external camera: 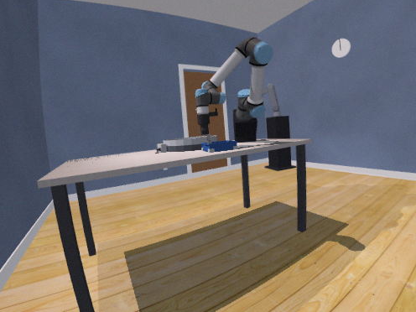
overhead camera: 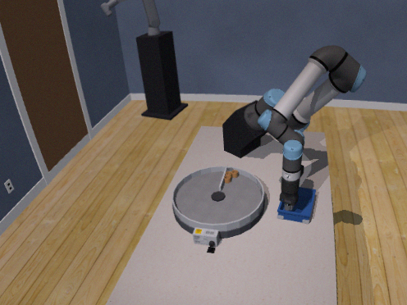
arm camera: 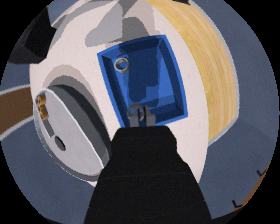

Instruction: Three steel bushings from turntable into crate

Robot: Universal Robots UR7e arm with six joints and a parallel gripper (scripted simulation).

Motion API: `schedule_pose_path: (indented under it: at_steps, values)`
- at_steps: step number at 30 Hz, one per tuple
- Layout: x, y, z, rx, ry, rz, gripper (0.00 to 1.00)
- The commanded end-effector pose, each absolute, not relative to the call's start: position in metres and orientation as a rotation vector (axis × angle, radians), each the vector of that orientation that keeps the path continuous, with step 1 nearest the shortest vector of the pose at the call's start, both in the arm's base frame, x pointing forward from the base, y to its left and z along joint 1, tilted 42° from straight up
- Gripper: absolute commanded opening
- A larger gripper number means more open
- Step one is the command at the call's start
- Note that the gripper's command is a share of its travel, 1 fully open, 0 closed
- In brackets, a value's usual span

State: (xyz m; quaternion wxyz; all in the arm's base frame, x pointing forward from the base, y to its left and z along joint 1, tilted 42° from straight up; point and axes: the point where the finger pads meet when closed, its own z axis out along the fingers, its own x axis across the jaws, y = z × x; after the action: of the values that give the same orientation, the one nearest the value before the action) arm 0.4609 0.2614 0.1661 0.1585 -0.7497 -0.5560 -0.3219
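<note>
My claw [overhead camera: 289,207] [arm camera: 141,110] points down over the near end of the blue crate [overhead camera: 297,216] [external camera: 224,146] [arm camera: 178,95], fingers mostly closed with a narrow gap between them, clamped on a steel bushing. A steel ring [arm camera: 133,107] shows right at my fingertips, partly hidden by them — whether it is the held piece or one lying beneath, I cannot tell. Another steel bushing [arm camera: 122,65] sits on the crate floor, towards the opposite end. Beside the crate stands the round turntable [overhead camera: 179,213] [external camera: 181,145] [arm camera: 76,170], where copper-coloured bushings [overhead camera: 227,179] [arm camera: 44,111] cluster beside the thin divider [overhead camera: 221,180] — near the rim.
</note>
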Motion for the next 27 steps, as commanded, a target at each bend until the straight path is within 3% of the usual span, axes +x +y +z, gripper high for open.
schedule_pose_path:
  at_steps: [1, 27]
  values:
    - [0.461, 0.261, 0.166, -2.144, -1.59, -0.922, 0.0]
    - [0.467, 0.272, 0.154, -2.144, -1.59, -0.922, 0.0]
